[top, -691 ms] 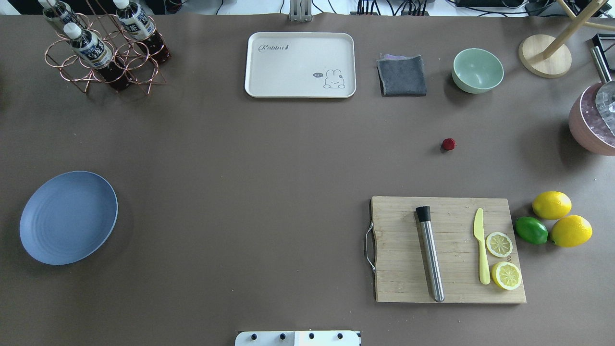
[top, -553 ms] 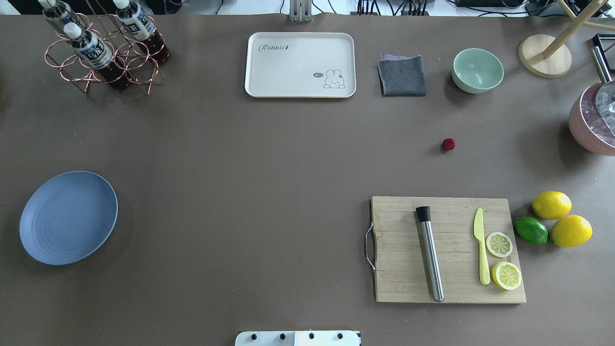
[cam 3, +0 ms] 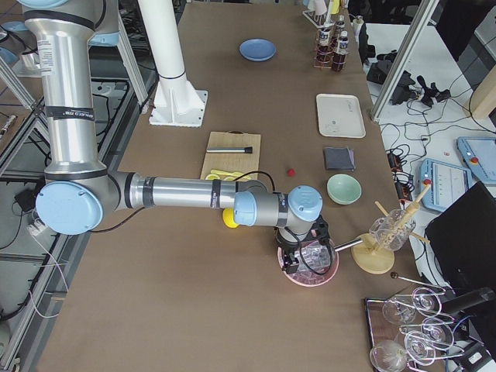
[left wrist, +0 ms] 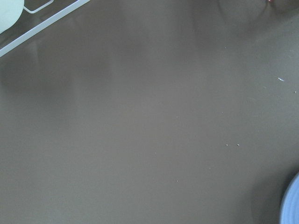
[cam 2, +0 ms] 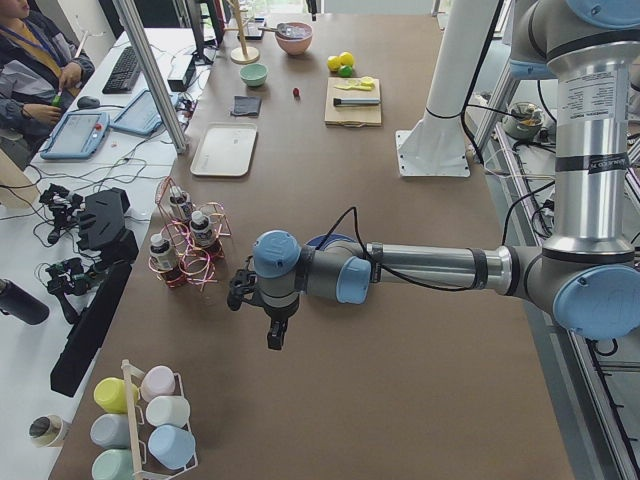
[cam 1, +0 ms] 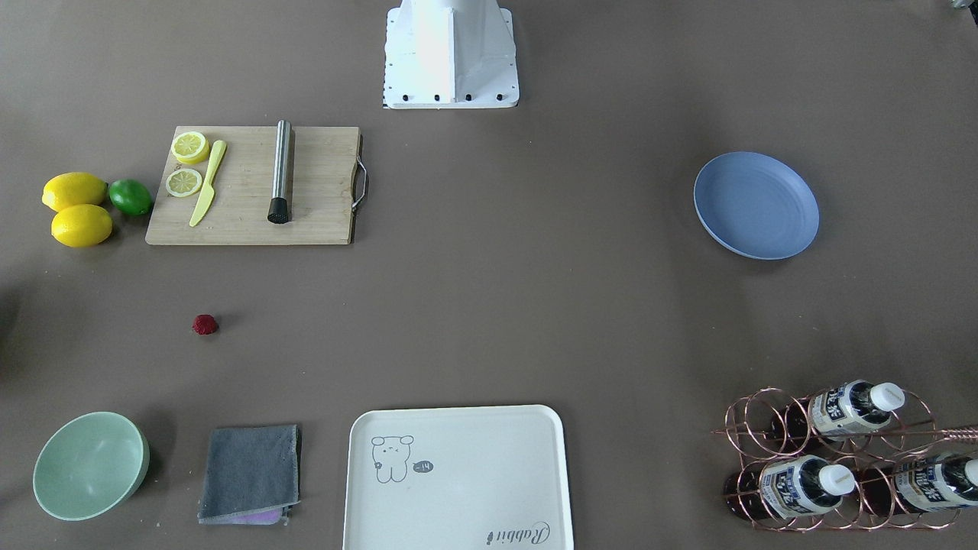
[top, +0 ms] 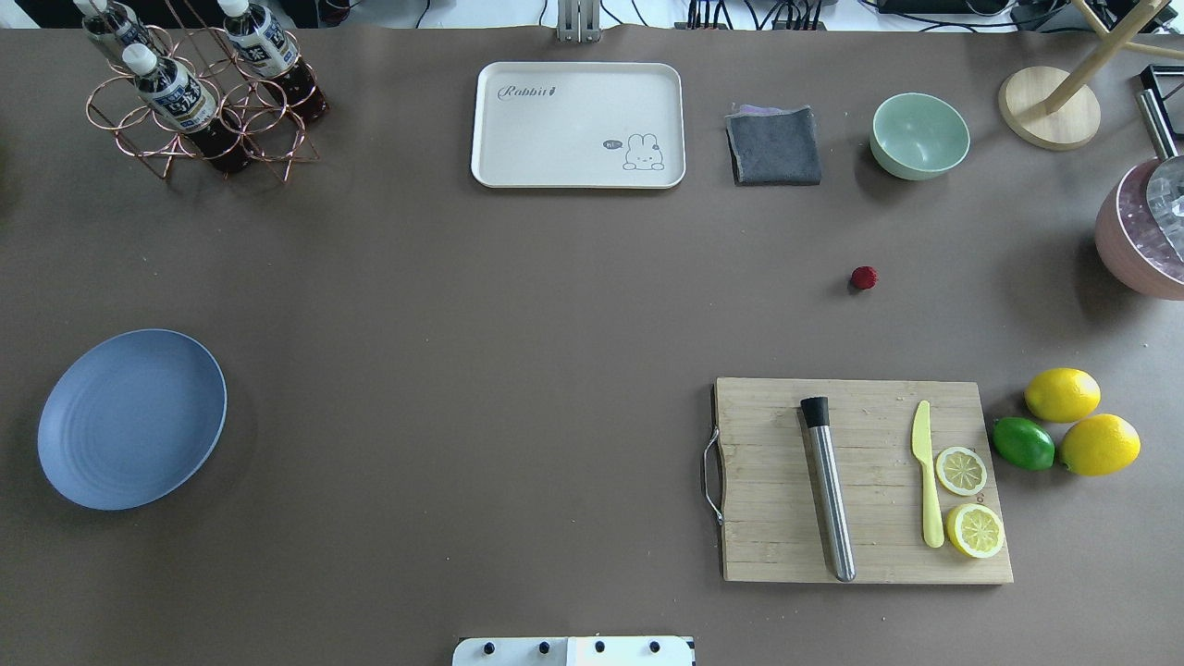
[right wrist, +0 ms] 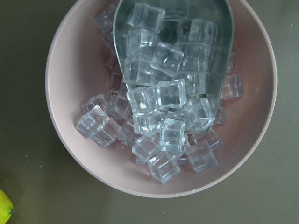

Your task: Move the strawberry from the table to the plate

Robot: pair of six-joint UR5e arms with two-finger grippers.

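The strawberry (top: 864,277) sits on the tabletop (top: 518,305) on my right side. My right gripper (cam 3: 298,260), above the ice bowl (top: 1115,231), is nearer; whether it is open I cannot tell. The plate (top: 131,418) lies far left.

Robotics lab | white bolted-down robot pedestal (cam 1: 451,53) on wide matte brown-grey table (top: 462,296) | white side desk (cam 2: 30,250): black keyboard (cam 2: 127,68), tangled black cables (cam 2: 125,162) | seated person (cam 2: 30,65) at blue-framed tablet (cam 2: 73,135)

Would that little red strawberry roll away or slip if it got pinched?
The strawberry looks small and roundish, so a nudge would probably roll it across the flat table. Its bumpy skin may give some grip. Being tiny, it is likely light.
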